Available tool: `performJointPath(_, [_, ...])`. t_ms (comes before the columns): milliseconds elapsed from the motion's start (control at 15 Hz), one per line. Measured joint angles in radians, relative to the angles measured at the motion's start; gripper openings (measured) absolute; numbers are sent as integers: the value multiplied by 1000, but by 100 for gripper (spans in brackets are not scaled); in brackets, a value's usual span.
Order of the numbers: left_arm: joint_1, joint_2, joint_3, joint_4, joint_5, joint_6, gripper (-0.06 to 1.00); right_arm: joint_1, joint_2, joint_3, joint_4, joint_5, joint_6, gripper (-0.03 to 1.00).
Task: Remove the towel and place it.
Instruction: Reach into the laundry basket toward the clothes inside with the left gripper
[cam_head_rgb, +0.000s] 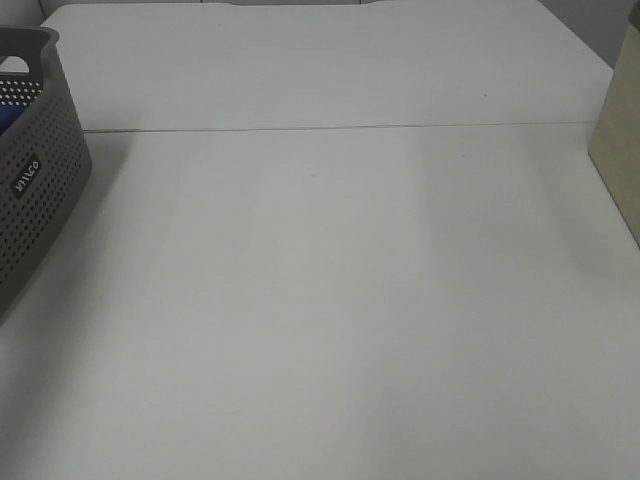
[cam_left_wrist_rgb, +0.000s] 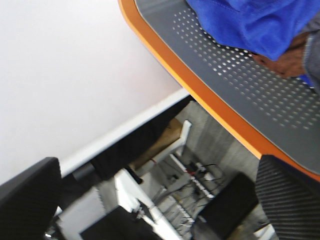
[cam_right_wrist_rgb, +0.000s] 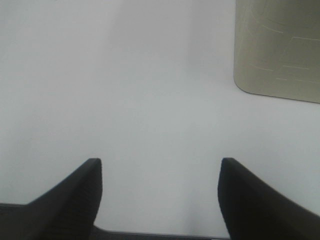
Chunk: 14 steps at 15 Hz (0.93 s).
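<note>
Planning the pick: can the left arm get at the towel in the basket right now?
Probably yes: the towel lies uncovered in the basket, and the open left gripper is close by with nothing between.

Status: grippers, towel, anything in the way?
Both open, empty: left gripper near the basket, right gripper over the table. Towel in basket, untouched. Nothing seen blocking it.

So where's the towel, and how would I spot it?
Look at the big white table, then at the dark grey plastic basket with little holes on its left edge. The deep blue soft cloth towel lies bunched in that basket. It is the only bright blue thing: the basket is grey, and the flat-sided beige box stands across the table.
</note>
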Motion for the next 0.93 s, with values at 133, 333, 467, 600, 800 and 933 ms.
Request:
performJointPath(133, [11, 105, -1, 49, -52, 13, 98, 0, 0, 0, 0, 0, 0, 66])
performJointPath(333, [12, 229, -1, 45, -81, 13, 98, 0, 0, 0, 0, 0, 0, 66])
performJointPath(467, [21, 289, -1, 39, -124, 14, 98, 0, 0, 0, 0, 0, 0, 66])
performJointPath(600, [42, 346, -1, 38, -164, 32, 98, 0, 0, 0, 0, 0, 0, 66])
performJointPath(800, [55, 414, -1, 39, -174, 40, 97, 0, 0, 0, 0, 0, 0, 66])
performJointPath(933, [55, 466, -1, 39, -177, 62, 97, 0, 0, 0, 0, 0, 0, 66])
